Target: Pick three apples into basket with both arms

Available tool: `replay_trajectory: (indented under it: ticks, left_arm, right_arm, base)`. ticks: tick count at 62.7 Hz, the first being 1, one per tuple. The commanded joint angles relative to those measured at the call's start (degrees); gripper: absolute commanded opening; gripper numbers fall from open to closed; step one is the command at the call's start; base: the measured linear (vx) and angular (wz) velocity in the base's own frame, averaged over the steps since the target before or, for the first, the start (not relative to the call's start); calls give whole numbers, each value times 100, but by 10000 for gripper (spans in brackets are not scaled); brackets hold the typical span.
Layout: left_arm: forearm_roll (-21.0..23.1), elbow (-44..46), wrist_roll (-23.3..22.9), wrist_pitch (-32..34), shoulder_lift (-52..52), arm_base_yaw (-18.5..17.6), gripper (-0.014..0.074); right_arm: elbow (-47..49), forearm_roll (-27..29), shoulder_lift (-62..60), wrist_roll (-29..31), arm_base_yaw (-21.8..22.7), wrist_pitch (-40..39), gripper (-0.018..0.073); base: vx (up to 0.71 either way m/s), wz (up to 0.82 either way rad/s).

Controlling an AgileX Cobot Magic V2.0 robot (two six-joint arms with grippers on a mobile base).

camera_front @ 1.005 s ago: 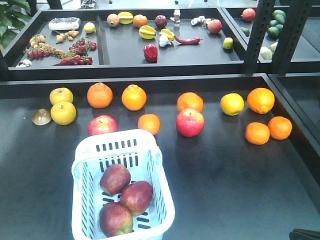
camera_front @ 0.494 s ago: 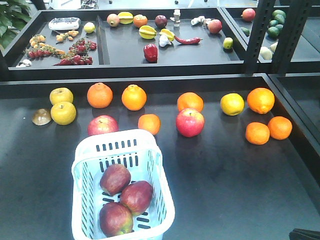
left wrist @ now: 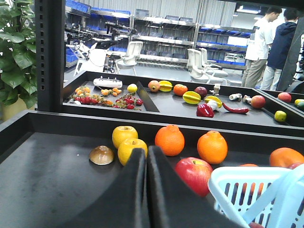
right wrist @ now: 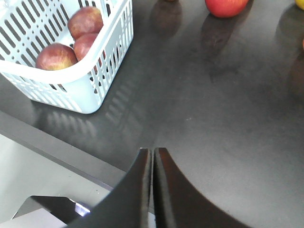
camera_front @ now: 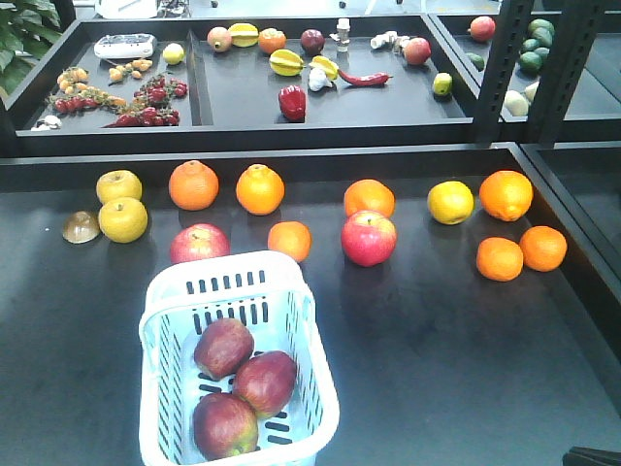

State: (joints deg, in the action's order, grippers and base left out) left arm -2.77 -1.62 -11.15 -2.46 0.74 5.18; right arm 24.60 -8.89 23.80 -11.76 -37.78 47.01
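Note:
Three dark maroon apples (camera_front: 223,347) (camera_front: 266,382) (camera_front: 224,424) lie together inside the pale blue-white basket (camera_front: 165,291) at the front left of the table. They also show in the right wrist view (right wrist: 85,21), in the basket (right wrist: 90,92) at upper left. The basket's corner shows in the left wrist view (left wrist: 237,178). My left gripper (left wrist: 146,151) is shut and empty, left of the basket. My right gripper (right wrist: 153,151) is shut and empty, over the table's front edge, right of the basket. Only a black corner of an arm (camera_front: 592,454) shows in the front view.
Brighter red apples (camera_front: 199,243) (camera_front: 368,238), oranges (camera_front: 193,184) (camera_front: 260,188) (camera_front: 506,194), yellow apples (camera_front: 122,219) and a brown half fruit (camera_front: 81,227) lie behind the basket. A raised tray (camera_front: 330,107) of mixed produce stands at the back. A black rack post (camera_front: 505,58) rises at right.

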Motion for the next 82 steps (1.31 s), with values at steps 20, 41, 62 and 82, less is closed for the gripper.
replay_trajectory:
  ticks: [20, 41, 62, 82]
  left_arm:
    - [54, 181, -40, 425, 17, 0, -6]
    - [54, 181, -40, 425, 17, 0, -6]
    - [54, 181, -35, 413, 17, 0, -6]
    - [54, 181, -35, 413, 17, 0, -6]
  right_arm:
    - [-1271, -24, -34, -7, 580, -2733, -5]
    - [-2248, 50, -1683, -629, 2469, -2969, -5]
    - [-2703, -429, -2514, -937, 3334, -3315, -5]
    - [-2703, -1015, -2514, -195, 3334, -5238, -5]
  base:
    - [0, 0]
    - [0, 0]
    - [0, 0]
    - [0, 0]
